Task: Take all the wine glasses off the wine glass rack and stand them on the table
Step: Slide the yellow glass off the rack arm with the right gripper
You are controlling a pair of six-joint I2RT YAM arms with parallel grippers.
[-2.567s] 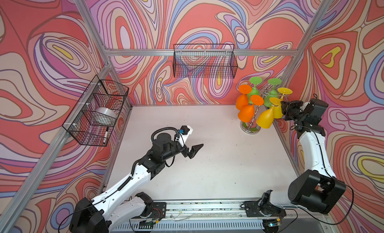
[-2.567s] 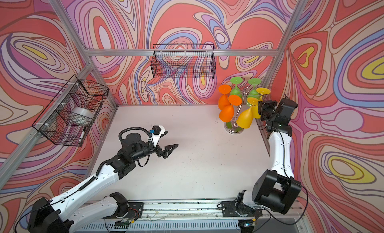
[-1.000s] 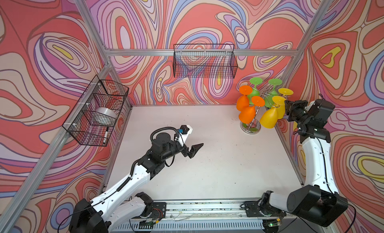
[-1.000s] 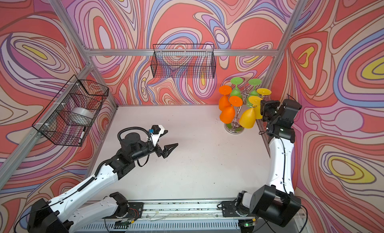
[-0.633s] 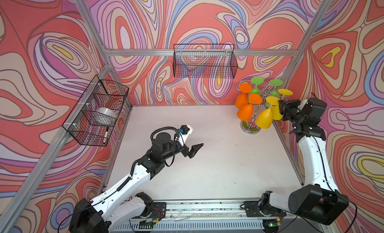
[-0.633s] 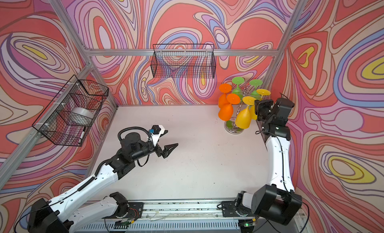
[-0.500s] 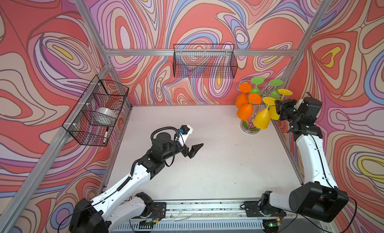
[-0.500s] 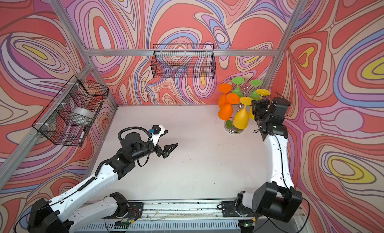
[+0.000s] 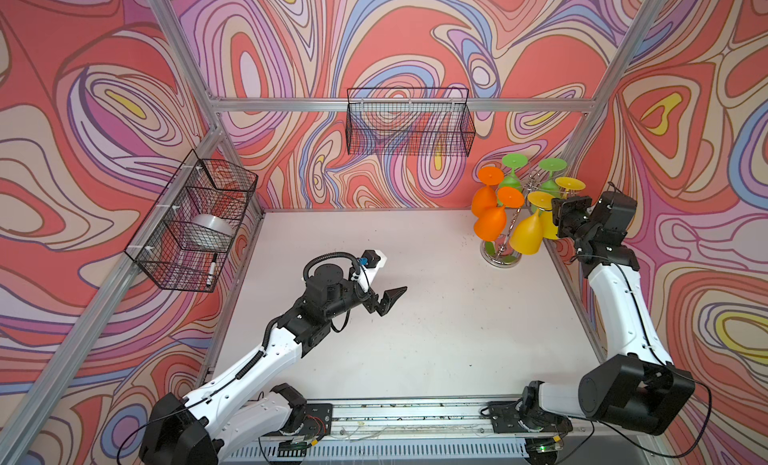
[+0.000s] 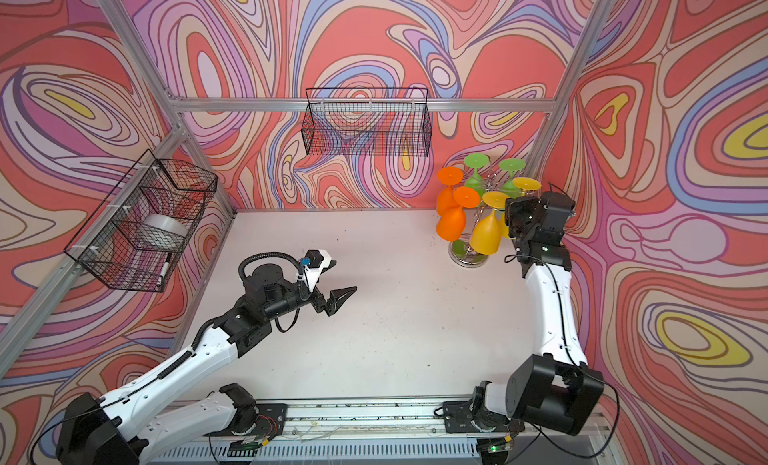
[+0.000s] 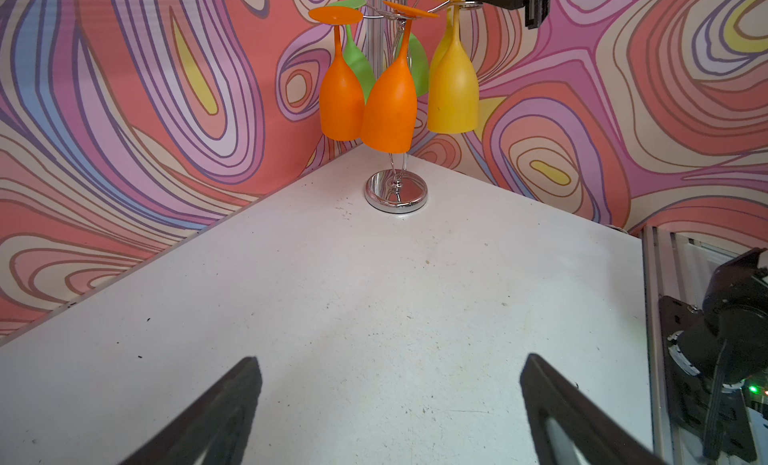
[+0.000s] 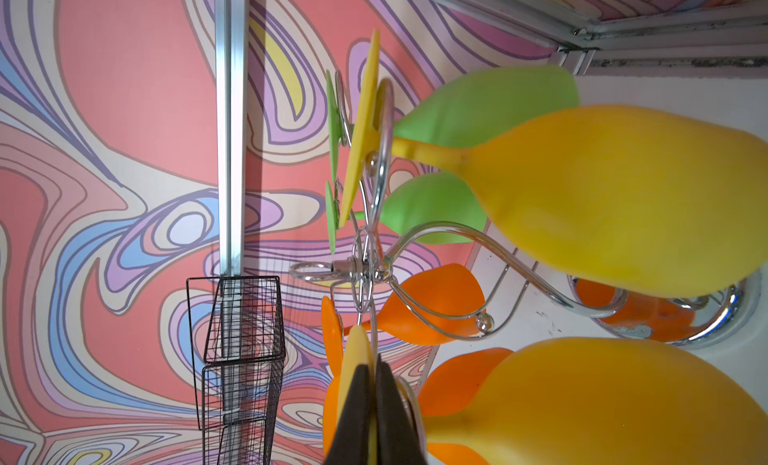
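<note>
Your left gripper [image 11: 390,359] hovers over the table [image 9: 436,338] with its fingers spread wide. In the far right corner, your right gripper [image 12: 370,380] pinches the foot of the yellow wine glass [image 9: 528,238], which hangs bowl-down on the wine glass rack [image 11: 396,191].

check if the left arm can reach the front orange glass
Probably yes: the left gripper is open, facing the orange glass across bare table; the right gripper, shut on a yellow glass, sits aside.
</note>
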